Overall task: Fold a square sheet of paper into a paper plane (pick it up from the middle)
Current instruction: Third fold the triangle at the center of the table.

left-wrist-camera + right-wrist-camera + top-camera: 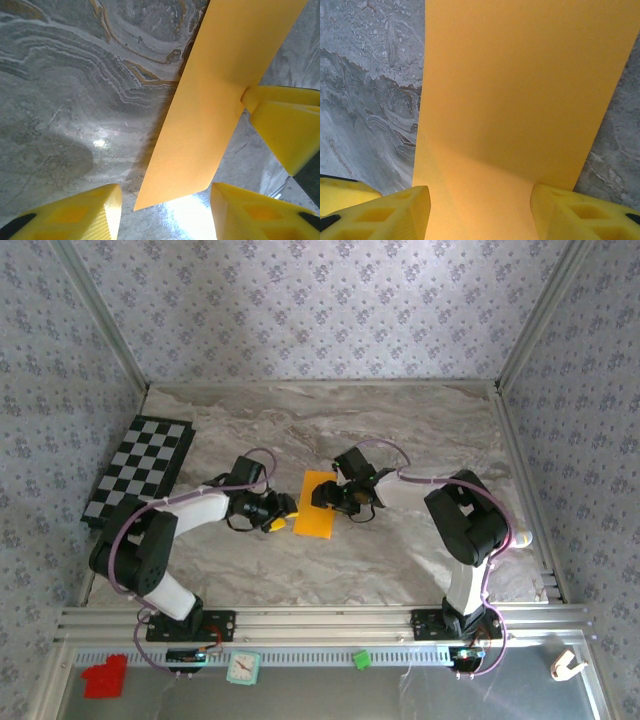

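Because the paper (318,505) has to come up by its middle, the right gripper (480,207) is over it at mid-tabletop (430,430). Its jaws are open inside the paper's two long edges, and the stretch between them lies on the table. The left wrist view looks down at the paper's top face, with shadow on the marble below and one right jaw reaching over the paper's right edge. That pose looks meant to offer the free end to the left gripper (165,212), which sits just left of the paper with its jaws apart. The paper's end lies on the table. I judge that the left gripper's next job is to pinch that end so both arms can set a crease. From above, the paper reads as a narrow strip; whether it is folded I cannot tell. A checkered mat (140,475) lies well apart at the far left. A red block (104,677) and a green block (361,660) sit at the near edge, and none of these stands between grippers and paper.
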`<state>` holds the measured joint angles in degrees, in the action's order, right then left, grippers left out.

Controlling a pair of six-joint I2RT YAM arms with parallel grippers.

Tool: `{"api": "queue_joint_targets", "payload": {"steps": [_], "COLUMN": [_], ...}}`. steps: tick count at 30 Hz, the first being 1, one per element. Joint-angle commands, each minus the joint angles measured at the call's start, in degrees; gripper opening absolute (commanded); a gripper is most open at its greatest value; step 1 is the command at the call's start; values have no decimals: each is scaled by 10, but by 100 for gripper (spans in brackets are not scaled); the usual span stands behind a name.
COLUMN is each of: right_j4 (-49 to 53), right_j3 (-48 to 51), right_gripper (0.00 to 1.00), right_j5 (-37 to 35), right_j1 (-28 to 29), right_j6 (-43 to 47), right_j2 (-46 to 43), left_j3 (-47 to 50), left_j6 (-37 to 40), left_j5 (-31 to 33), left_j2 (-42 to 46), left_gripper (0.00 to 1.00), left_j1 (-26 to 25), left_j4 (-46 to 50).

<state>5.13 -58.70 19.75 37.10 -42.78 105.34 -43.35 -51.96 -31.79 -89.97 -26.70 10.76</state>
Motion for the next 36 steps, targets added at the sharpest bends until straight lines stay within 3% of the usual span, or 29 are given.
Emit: {"api": "queue_joint_targets", "payload": {"steps": [1, 5, 12, 36], "right_j4": [55, 57, 56, 39], "right_j3": [4, 3, -3, 7], "right_gripper": [58, 58, 57, 55], "right_j5": [-25, -26, -21, -10], "right_j1": [1, 0, 0, -5], "right_j6": [10, 10, 9, 1], "right_j2": [29, 29, 34, 32], "left_j3": [-20, -39, -45, -39], "left_j6": [15, 48, 51, 29], "left_j5": [-16, -2, -2, -23], "left_j2": [-11, -19, -37, -60], "left_gripper": [48, 47, 44, 43], "left_j1": [-6, -8, -25, -34], "left_j4": [21, 71, 79, 42]}}
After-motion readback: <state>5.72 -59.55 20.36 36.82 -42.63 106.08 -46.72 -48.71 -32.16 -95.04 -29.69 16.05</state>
